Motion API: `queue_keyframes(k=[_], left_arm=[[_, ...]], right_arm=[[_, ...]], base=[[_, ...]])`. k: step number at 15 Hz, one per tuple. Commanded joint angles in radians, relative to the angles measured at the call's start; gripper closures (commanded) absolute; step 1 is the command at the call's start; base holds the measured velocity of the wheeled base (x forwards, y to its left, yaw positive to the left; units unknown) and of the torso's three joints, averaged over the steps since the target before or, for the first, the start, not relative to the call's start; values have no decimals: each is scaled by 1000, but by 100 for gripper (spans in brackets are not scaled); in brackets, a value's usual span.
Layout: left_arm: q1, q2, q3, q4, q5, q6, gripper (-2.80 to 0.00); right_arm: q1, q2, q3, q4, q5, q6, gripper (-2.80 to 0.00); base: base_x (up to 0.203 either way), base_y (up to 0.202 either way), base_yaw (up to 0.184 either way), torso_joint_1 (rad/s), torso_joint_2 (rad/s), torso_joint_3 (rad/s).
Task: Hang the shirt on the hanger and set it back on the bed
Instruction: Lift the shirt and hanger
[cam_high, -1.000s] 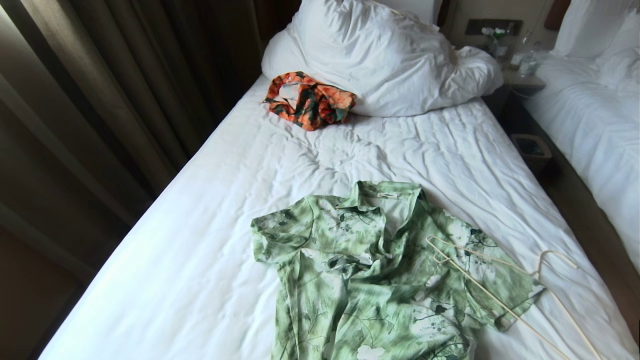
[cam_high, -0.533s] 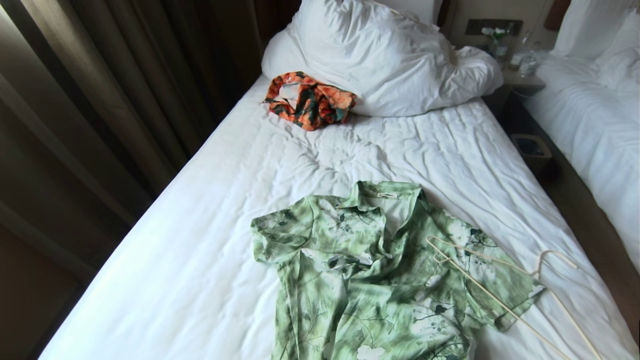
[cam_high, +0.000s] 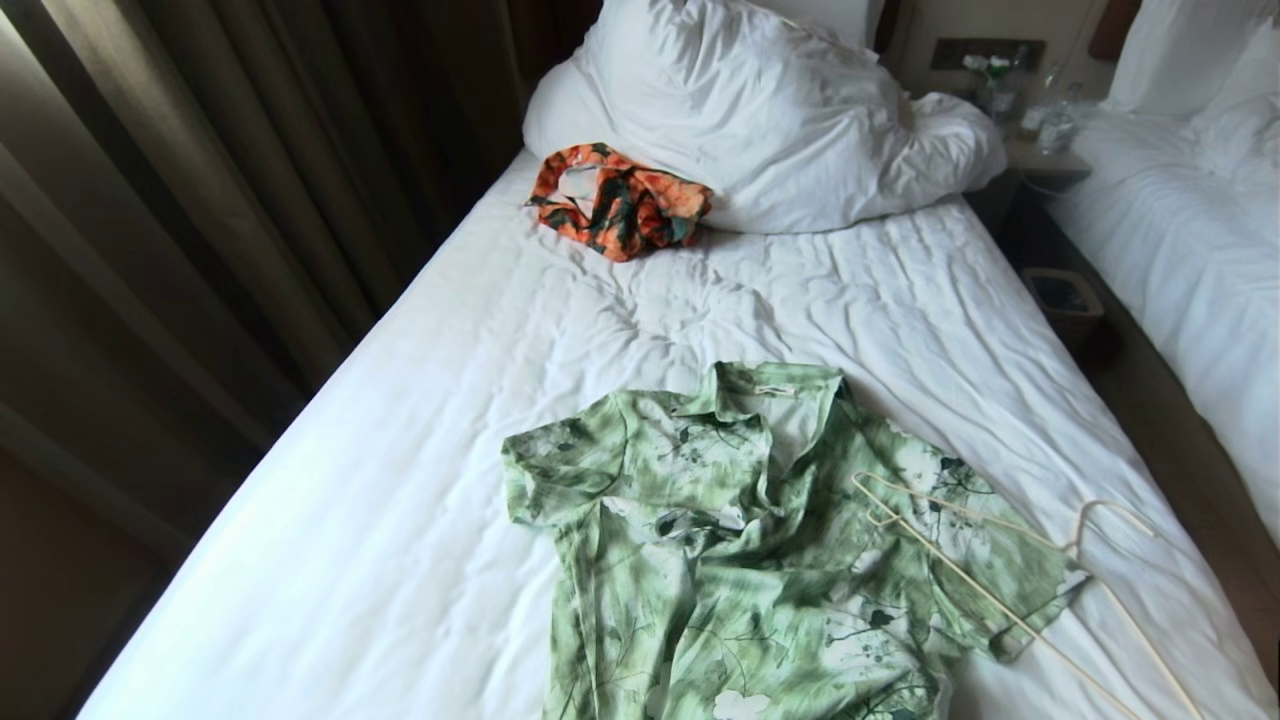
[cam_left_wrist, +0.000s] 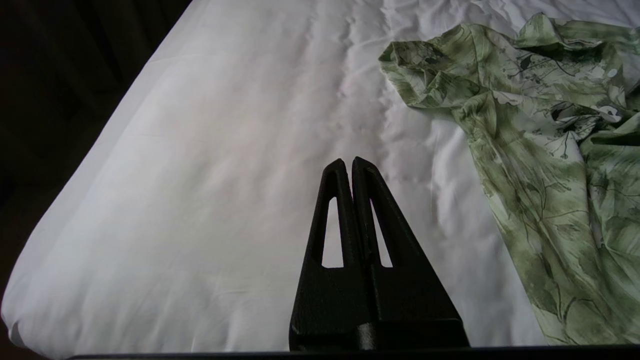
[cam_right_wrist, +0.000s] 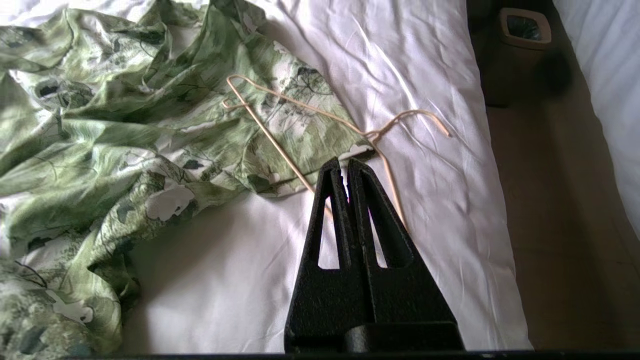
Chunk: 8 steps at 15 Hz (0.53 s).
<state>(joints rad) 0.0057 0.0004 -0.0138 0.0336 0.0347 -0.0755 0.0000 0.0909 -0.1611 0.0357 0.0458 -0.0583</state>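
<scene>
Nothing moved; one shirt (cam_high: 760, 550), one hanger (cam_high: 1000, 590), on bed (cam_high: 400, 500)

The shirt's (cam_high: 740, 560) lower part and the hanger's (cam_high: 1000, 590) far end run past the head view's bottom edge; the right gripper (cam_right_wrist: 346, 167) covers part of the hanger's bar.

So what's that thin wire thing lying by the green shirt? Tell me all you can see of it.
It is a hanger: thin cream-coloured wire bent into a triangle with a curved hook and a small notch near its one visible end. It lies flat on the bed, one end resting on the shirt, by its sleeve, the hook on the bare white sheet. Nothing hangs on it and neither gripper touches it.
</scene>
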Motion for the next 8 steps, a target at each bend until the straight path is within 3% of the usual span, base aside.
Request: queue_keyframes(k=[1,4,8], left_arm=[[0,-2,0,0,1,0,0],[0,-2,0,0,1,-1,0],[0,-2,0,0,1,0,0]], right_arm=[[0,213,-127,1,8,14,0],[1,446,-255,4,20,70,0],[-2,815,-439,81,43,229,0]], base=[[0,0,0,0,0,0],[0,0,0,0,0,0],[0,0,0,0,0,0]])
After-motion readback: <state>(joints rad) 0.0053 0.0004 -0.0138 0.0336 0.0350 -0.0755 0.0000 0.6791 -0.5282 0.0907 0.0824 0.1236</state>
